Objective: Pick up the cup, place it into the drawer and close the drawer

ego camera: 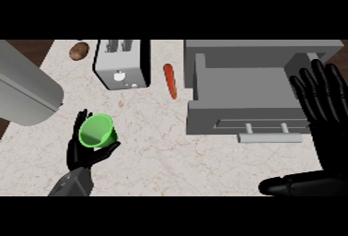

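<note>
Beside open drawer (245,87): cup on the counter.

We see the left hand (90,150) well to the left of the drawer (245,99), its grey forearm entering from the lower edge. Its fingers and thumb are open around the green cup (96,131), which stands upright on the counter with its mouth facing up and toward the view. We see the right hand (323,99) at the drawer's right side, fingers straight and spread, pointing away from the robot, with its thumb extended leftward below the drawer front.
</note>
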You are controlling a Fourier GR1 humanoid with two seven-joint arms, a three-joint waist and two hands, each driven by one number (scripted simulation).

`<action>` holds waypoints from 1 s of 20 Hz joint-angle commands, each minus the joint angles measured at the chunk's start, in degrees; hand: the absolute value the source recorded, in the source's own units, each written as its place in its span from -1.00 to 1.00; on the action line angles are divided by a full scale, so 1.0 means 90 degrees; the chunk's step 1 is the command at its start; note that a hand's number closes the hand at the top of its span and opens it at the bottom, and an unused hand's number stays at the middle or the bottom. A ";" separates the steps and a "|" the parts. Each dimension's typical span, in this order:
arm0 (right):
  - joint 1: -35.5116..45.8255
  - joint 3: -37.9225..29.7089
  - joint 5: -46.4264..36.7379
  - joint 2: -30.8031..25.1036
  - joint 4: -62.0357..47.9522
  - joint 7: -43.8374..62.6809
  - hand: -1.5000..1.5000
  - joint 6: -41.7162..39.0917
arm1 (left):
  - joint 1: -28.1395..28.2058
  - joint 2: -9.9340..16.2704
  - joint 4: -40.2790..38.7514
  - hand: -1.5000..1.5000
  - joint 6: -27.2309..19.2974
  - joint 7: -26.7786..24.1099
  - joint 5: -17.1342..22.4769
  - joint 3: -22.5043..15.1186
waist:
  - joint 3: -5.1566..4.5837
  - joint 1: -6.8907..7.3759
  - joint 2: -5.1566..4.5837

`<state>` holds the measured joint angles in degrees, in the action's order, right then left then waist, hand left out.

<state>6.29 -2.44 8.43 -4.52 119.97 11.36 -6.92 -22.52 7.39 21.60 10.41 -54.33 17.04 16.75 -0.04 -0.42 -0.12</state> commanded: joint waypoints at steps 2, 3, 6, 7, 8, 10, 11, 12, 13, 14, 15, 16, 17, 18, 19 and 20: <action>-0.0378 0.0000 0.0146 -0.0055 0.0515 0.0229 -1.00 -0.0082 | -0.0052 -0.0016 -0.0209 1.00 0.0592 -0.0243 -0.0003 -0.0081 | 0.0000 -0.0017 0.0006; -0.0246 0.0072 -0.0135 0.0125 -0.0309 -0.0489 -1.00 -0.0095 | -0.0150 0.0320 -0.0422 1.00 0.1013 -0.0441 0.0009 0.0015 | -0.0005 -0.0027 -0.0020; 0.0352 -0.0273 0.0090 -0.0114 -0.0265 0.0116 -1.00 0.0070 | -0.0298 0.0219 -0.0066 1.00 0.0459 -0.0533 -0.0016 -0.0009 | -0.0001 0.0017 -0.0003; -0.0101 -0.0247 0.0195 -0.0098 -0.0182 -0.0263 -1.00 -0.0189 | -0.0417 0.0078 -0.0258 1.00 0.0360 -0.0650 -0.0003 0.0029 | -0.0001 -0.0019 -0.0007; -0.0158 -0.0001 0.0123 -0.0011 0.0206 0.0068 -1.00 -0.0075 | -0.0101 -0.0148 -0.0241 1.00 0.0074 -0.1149 -0.0239 -0.0142 | -0.0002 -0.0021 -0.0002; -0.0190 -0.0047 0.0170 -0.0046 0.0209 -0.0040 -1.00 -0.0152 | -0.0270 0.0081 -0.0216 1.00 0.0006 -0.1181 -0.0154 0.0016 | -0.0005 -0.0038 -0.0010; -0.0209 -0.0138 -0.0038 0.0011 -0.0319 -0.0569 -1.00 -0.0174 | -0.0143 0.0060 0.0255 1.00 0.0005 -0.0817 -0.0059 -0.0033 | 0.0005 0.0043 0.0011; -0.0181 -0.0041 0.0102 0.0024 0.0198 -0.0048 -1.00 -0.0048 | -0.0381 -0.0078 0.0013 1.00 -0.0322 -0.1085 -0.0085 0.0057 | -0.0002 -0.0020 0.0000; -0.0041 -0.0455 0.0436 -0.0205 -0.0053 -0.0092 -1.00 -0.0213 | 0.0016 -0.0033 0.0149 1.00 -0.0132 -0.1376 -0.0146 -0.0007 | 0.0001 0.0012 0.0003; -0.0219 0.0060 0.0016 0.0048 0.0491 0.0327 -1.00 0.0119 | 0.0080 0.0199 0.0190 1.00 0.0094 -0.1314 -0.0201 -0.0053 | -0.0002 0.0005 0.0011; -0.0340 -0.0286 0.0252 -0.0211 0.0174 -0.0023 -1.00 -0.0248 | 0.0029 0.0219 0.0152 1.00 0.0184 -0.1335 -0.0194 -0.0042 | 0.0000 -0.0006 0.0002; -0.0335 0.0002 -0.0031 0.0043 0.0112 -0.0313 -1.00 -0.0134 | -0.0094 -0.0066 0.0484 1.00 -0.0078 -0.0965 -0.0234 -0.0209 | 0.0004 0.0029 0.0014; -0.0074 -0.0014 -0.0065 0.0046 -0.0255 -0.0362 -1.00 -0.0105 | -0.0025 0.0325 0.0357 1.00 0.0452 -0.0888 -0.0252 -0.0212 | 0.0002 0.0035 0.0004; 0.0066 -0.0078 -0.0033 -0.0050 -0.0111 -0.0083 -1.00 -0.0042 | 0.0136 0.0260 0.0548 1.00 0.0483 -0.0791 -0.0246 -0.0287 | 0.0003 0.0046 0.0012; 0.0070 -0.0172 0.0067 -0.0077 -0.0288 -0.0244 -1.00 -0.0138 | -0.0076 0.0192 0.0302 1.00 0.0413 -0.1052 -0.0373 -0.0331 | 0.0000 0.0011 -0.0003; -0.0139 0.0073 -0.0080 0.0019 0.0119 -0.0005 -1.00 -0.0030 | 0.0075 0.0051 0.0571 1.00 0.0529 -0.1017 -0.0356 -0.0424 | 0.0001 0.0022 0.0014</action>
<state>5.40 -3.08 8.67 -4.78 119.77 10.20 -7.74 -22.73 8.66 24.98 10.25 -58.71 14.71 14.64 -0.03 -0.26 -0.07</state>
